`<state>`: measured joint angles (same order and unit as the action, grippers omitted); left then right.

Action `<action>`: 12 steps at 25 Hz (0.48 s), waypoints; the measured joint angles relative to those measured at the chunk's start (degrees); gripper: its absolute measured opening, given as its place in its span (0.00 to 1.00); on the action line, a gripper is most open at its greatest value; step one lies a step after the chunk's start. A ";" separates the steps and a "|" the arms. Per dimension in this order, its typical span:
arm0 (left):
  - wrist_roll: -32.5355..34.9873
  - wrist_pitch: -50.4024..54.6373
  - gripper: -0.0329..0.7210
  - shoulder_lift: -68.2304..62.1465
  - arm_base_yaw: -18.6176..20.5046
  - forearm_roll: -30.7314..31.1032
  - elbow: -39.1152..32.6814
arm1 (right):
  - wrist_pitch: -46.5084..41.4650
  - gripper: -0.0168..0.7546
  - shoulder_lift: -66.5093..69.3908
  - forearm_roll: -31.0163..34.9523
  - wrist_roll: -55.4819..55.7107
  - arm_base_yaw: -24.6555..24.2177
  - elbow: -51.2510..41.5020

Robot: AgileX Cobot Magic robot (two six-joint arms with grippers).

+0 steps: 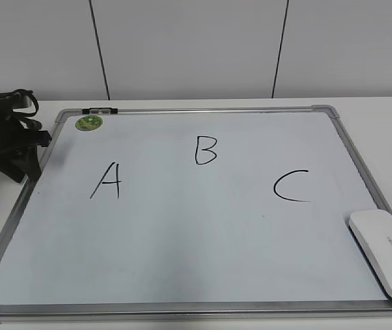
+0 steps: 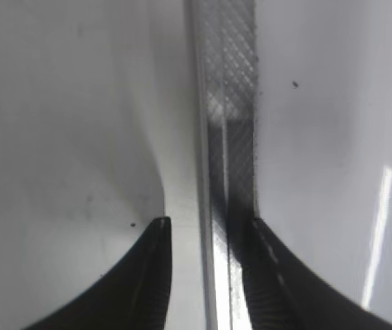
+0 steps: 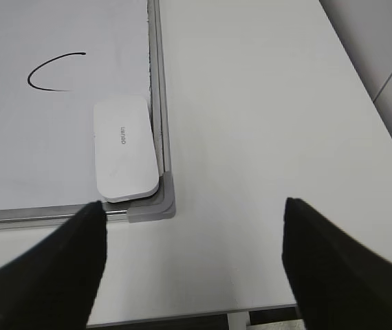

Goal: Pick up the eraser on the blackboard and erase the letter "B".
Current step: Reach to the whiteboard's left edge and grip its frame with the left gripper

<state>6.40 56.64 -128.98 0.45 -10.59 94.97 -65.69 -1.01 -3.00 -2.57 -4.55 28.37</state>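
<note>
The blackboard (image 1: 182,240) is a white board with a silver frame, lying flat on the table. The black letter "B" (image 1: 205,150) is at its upper middle, between "A" (image 1: 106,181) and "C" (image 1: 291,185). The white eraser (image 1: 385,251) lies on the board's near right corner, against the frame; it also shows in the right wrist view (image 3: 124,148). My right gripper (image 3: 194,227) is open and empty over bare table, just off that corner. It is out of the exterior view. My left gripper (image 2: 208,230) is slightly open, its fingers on either side of the board's left frame (image 2: 230,103).
A small round green magnet (image 1: 89,123) sits at the board's far left corner, beside a black clip on the frame. The left arm (image 1: 10,137) stands by the board's left edge. White table (image 3: 265,124) runs right of the board to its edge; a wall is behind.
</note>
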 joint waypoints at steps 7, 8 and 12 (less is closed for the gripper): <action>0.00 0.86 0.17 -0.76 0.04 -1.01 0.70 | 0.00 0.79 0.00 0.00 0.00 0.00 0.00; 0.00 0.99 0.14 -0.86 0.04 -1.10 0.83 | 0.00 0.79 0.00 0.00 0.00 0.00 0.00; 0.00 1.46 0.09 -1.11 0.13 -1.52 1.18 | 0.00 0.79 0.00 0.00 0.00 0.00 0.00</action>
<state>6.40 58.10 -130.09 0.58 -12.11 96.15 -65.69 -1.01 -3.00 -2.57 -4.55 28.37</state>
